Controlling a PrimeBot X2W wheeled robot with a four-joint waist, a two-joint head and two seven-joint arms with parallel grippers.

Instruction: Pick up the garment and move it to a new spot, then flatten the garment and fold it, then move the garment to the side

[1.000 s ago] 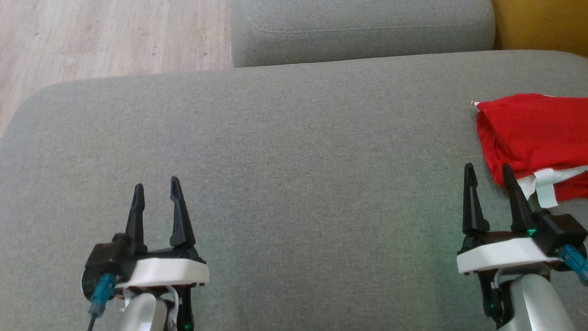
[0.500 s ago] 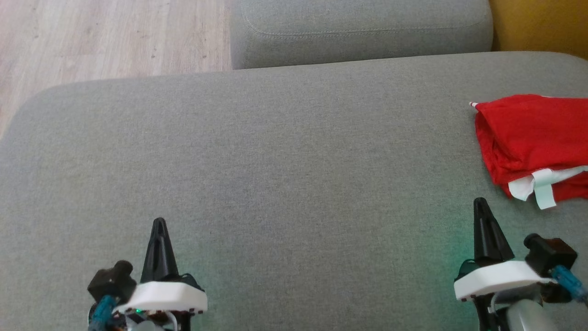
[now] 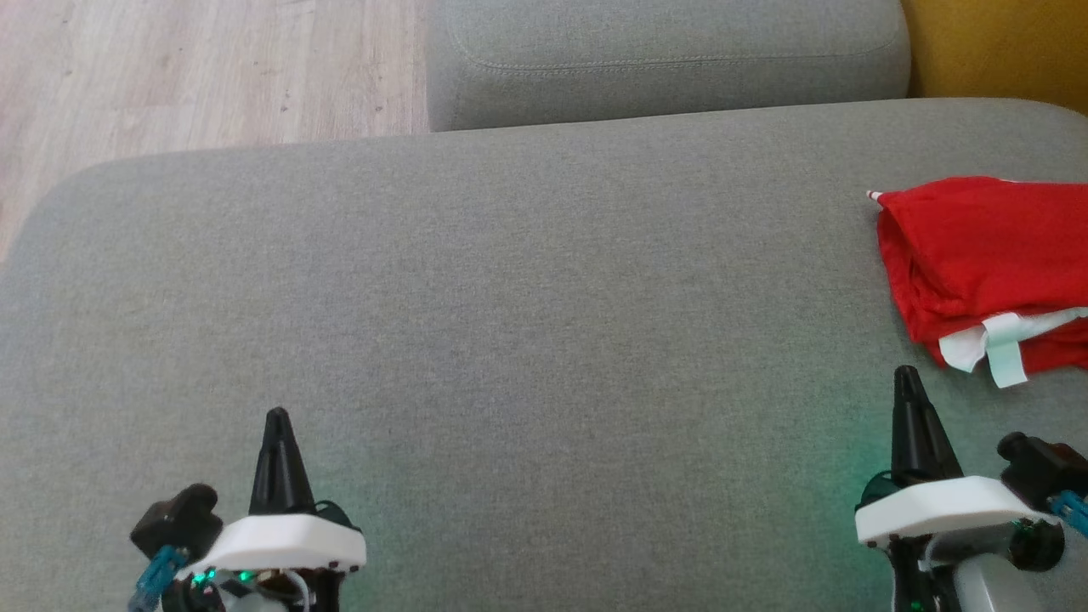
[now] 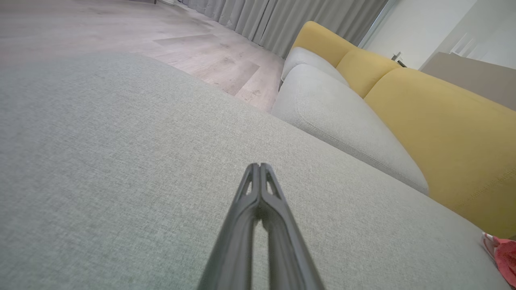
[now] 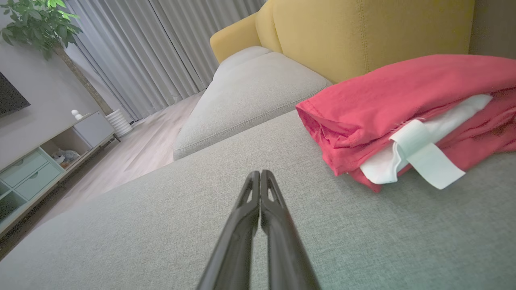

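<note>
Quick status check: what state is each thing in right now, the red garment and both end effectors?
Red garment: folded, lying at the right of the grey cushion, not held.
White band: sticking out of the fold's near edge.
Left end effector: shut, empty.
Right end effector: shut, empty, apart from the garment.

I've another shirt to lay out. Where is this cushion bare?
The cushion is bare from its left edge across to the red garment, including between the left end effector and right end effector. Crowded only at the right edge.
</note>
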